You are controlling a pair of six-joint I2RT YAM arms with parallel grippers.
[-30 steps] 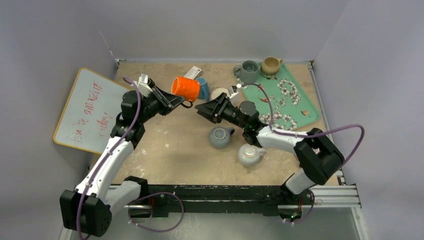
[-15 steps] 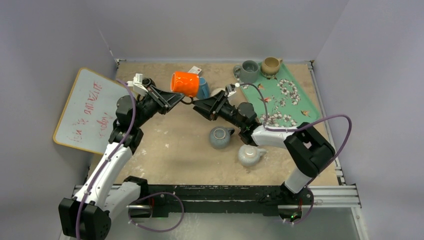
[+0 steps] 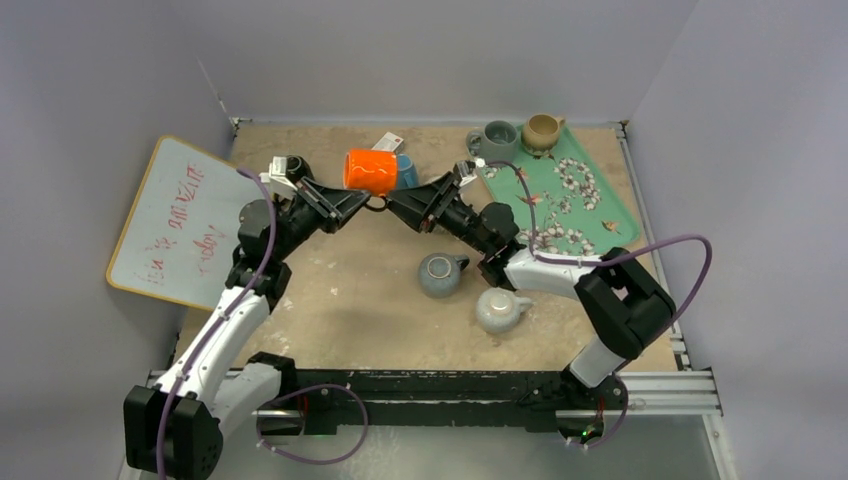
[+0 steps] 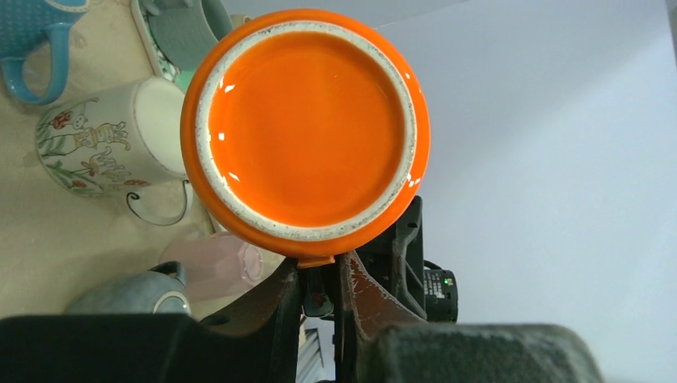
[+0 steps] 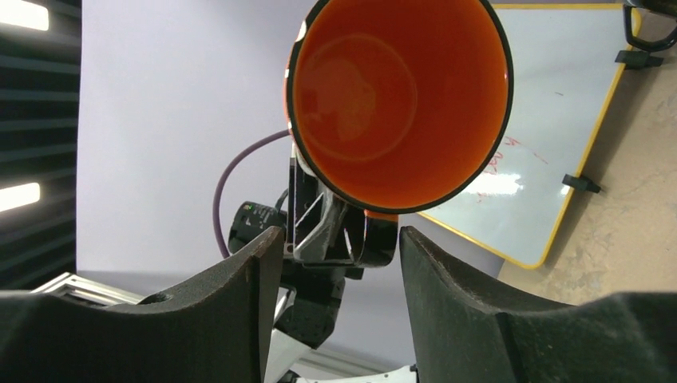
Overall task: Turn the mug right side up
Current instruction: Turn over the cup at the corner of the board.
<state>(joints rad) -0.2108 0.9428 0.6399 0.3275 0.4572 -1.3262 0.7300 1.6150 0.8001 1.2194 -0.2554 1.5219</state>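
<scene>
The orange mug [image 3: 371,171] hangs in the air over the back of the table, lying on its side. My left gripper [image 3: 362,200] is shut on its handle. In the left wrist view the mug's base [image 4: 307,128] faces the camera, with the left gripper [image 4: 319,267] pinching the handle just below it. My right gripper [image 3: 408,197] is open, close to the mug on its right and apart from it. In the right wrist view the mug's open mouth [image 5: 395,104] sits above the gap of the right gripper [image 5: 339,239].
A green flowered tray [image 3: 580,200] at the back right carries a grey-green mug [image 3: 498,142] and a tan mug [image 3: 542,130]. A blue mug [image 3: 405,175] is behind the orange one. Two grey mugs [image 3: 440,272] [image 3: 498,308] sit mid-table. A whiteboard [image 3: 175,220] lies at the left.
My left arm has turned the orange mug more onto its side and shifted it slightly. The right gripper has risen toward the mug's mouth, its jaws a little wider.
</scene>
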